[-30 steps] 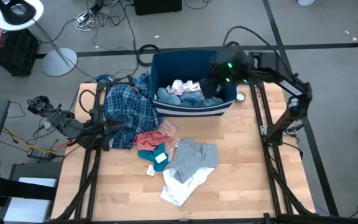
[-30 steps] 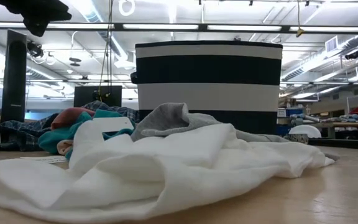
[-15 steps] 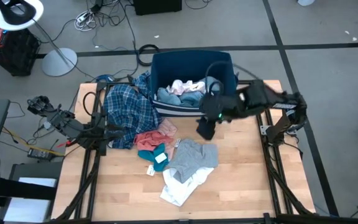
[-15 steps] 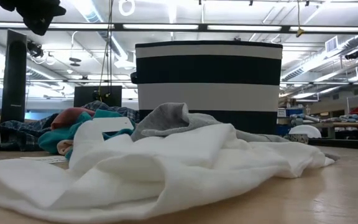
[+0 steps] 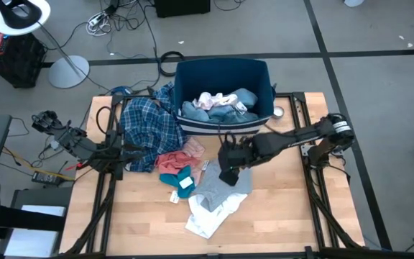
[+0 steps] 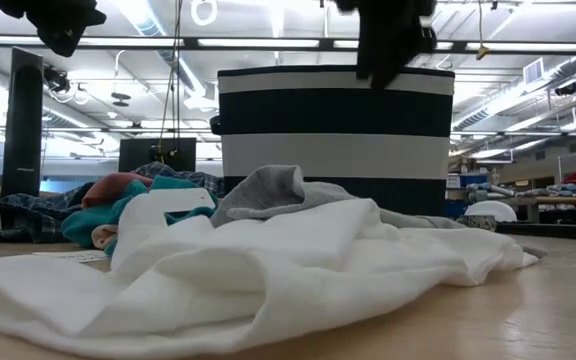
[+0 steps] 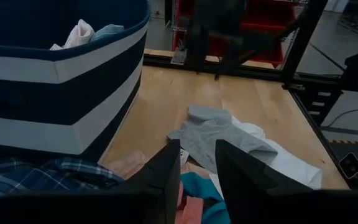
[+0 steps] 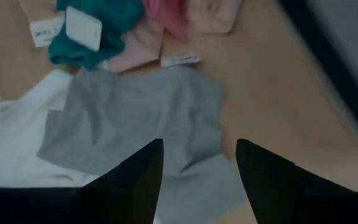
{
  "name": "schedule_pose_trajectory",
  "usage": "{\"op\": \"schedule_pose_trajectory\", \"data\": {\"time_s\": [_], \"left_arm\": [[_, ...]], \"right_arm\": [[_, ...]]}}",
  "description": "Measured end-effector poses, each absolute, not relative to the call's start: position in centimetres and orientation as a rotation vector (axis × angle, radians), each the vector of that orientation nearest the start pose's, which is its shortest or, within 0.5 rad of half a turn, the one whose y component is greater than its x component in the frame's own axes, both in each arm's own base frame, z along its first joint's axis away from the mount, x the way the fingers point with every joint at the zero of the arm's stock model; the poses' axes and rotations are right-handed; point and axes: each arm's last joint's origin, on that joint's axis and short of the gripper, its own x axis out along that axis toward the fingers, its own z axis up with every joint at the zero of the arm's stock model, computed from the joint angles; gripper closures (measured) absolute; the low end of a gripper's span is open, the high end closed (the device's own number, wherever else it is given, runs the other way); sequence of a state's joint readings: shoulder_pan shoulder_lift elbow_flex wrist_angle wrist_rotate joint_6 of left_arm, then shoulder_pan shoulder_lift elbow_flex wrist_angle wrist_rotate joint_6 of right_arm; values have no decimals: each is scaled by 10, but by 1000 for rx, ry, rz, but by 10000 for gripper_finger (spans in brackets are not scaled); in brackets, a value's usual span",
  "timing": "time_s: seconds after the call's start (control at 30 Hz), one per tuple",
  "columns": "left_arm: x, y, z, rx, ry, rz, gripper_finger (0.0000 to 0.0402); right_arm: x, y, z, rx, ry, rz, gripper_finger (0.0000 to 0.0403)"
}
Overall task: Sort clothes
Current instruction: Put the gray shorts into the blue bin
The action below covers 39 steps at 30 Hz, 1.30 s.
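R gripper [image 5: 228, 170] has left the bin [image 5: 225, 128] since a sec ago — now hangs over grey garment [image 5: 221, 180] at table centre, jaws open, empty. R wrist view shows teal piece [image 8: 89, 28] w/ tags. L gripper [image 5: 124, 153] parked at 9 o'clock — fingers parted, empty.

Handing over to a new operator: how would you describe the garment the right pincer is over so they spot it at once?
Find the blue bin at the table's far edge. Just in front of it, mid-table, the open right pincer hangs over a flat grey garment. It is the only grey piece, lying partly on the white one, with the teal and salmon ones beside it.
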<state>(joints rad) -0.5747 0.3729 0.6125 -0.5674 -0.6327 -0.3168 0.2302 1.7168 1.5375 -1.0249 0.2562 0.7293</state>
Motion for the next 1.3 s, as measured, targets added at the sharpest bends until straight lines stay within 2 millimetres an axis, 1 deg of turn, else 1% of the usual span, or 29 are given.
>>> {"op": "schedule_pose_trajectory", "data": {"time_s": [0.23,0.43,0.6,0.77,0.87,0.97,1.0,1.03,1.07,1.17,1.2,1.3], "left_arm": [[80,-31,287,-129,257,100,294],[80,-31,287,-130,257,101,294],[80,-31,287,-129,255,110,294],[80,-31,287,-129,254,111,294],[80,-31,287,-132,253,113,294],[80,-31,287,-132,253,113,294],[80,-31,287,-133,253,113,294],[80,-31,287,-133,253,112,294],[80,-31,287,-133,253,113,294],[80,-31,287,-133,253,113,294],[80,-31,287,-133,253,113,294],[80,-31,287,-133,253,113,294]], "right_arm": [[333,73,229,394,1083,-444,207],[325,73,188,458,1072,-394,216],[313,70,162,480,1083,-410,223],[299,68,143,489,1130,-440,238],[292,67,137,507,1139,-454,269],[288,69,135,507,1172,-451,334],[287,71,135,502,1176,-447,362],[287,73,137,504,1176,-433,382],[286,75,139,507,1183,-416,389],[284,78,148,503,1214,-419,393],[284,78,154,495,1218,-424,396],[285,83,182,463,1160,-433,398]]}}
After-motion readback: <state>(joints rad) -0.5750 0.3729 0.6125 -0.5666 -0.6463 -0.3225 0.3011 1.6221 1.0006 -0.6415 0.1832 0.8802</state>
